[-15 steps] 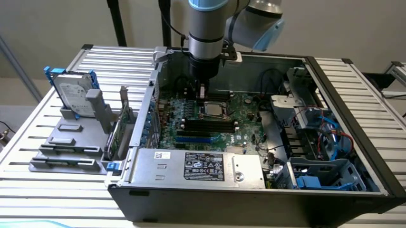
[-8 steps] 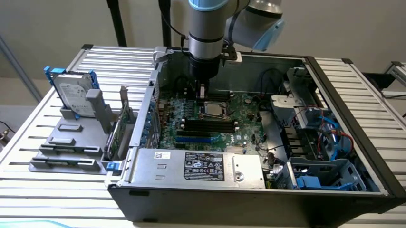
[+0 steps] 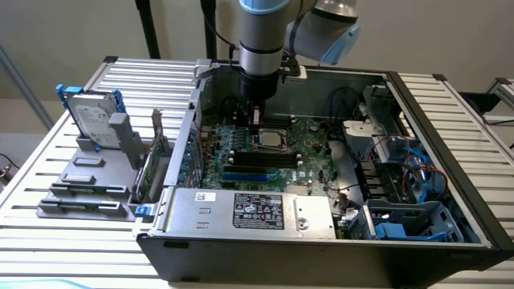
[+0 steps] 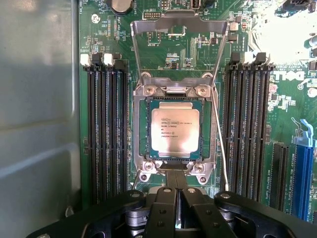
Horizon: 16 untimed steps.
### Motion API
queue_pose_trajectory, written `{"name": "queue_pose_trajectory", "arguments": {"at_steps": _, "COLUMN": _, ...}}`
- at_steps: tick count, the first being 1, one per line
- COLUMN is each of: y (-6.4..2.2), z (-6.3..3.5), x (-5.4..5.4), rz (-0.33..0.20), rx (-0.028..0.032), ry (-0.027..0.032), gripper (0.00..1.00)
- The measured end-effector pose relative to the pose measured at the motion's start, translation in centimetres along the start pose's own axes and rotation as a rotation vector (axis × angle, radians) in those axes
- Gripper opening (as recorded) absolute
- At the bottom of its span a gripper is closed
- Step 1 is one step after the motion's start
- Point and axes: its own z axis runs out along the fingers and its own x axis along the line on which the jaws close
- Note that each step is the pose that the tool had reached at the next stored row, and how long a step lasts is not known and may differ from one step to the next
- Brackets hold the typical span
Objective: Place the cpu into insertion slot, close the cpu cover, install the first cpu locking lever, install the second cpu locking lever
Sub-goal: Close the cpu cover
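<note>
A ribbed metal table (image 3: 48,241) carries the open black case (image 3: 321,259), with the green board (image 4: 173,54) lying flat in it. In the exterior view my arm reaches straight down into the case.

Nearest to me is my gripper (image 4: 174,186), matte black with bolted links. Its two fingers (image 4: 166,198) are pressed together, with only a seam between them, and their tips are at the near edge of the slot (image 4: 145,174).

Just past them the slot's fixed rim, a thin silvery frame, lies flat on the board. The cpu (image 4: 175,131) lies uncovered inside it. The cpu sits in the slot face up and level. Its lid is pale and satin with rounded corners, and a green border runs around it. It is close to square, a little longer along the line that leads away from my fingers. That line runs parallel to the long black ribbed memory slots (image 4: 106,129) on either side, and the cpu's fine print runs across it.

A thin wire lever (image 4: 220,144) slants along one side of the slot. Beyond the cpu the cover, a metal frame (image 4: 179,24), stands raised over the board.
</note>
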Motion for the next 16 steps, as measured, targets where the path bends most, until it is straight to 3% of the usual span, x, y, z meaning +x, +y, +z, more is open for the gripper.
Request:
{"name": "queue_pose_trajectory", "arguments": {"at_steps": 7, "y": 2.38, "z": -1.33, "x": -0.3, "rz": 0.001, "rx": 0.0180, "ry": 0.0043, "gripper": 0.11}}
{"name": "queue_pose_trajectory", "arguments": {"at_steps": 16, "y": 6.44, "z": -3.77, "x": -0.5, "rz": 0.001, "rx": 0.0275, "ry": 0.0090, "gripper": 0.11}}
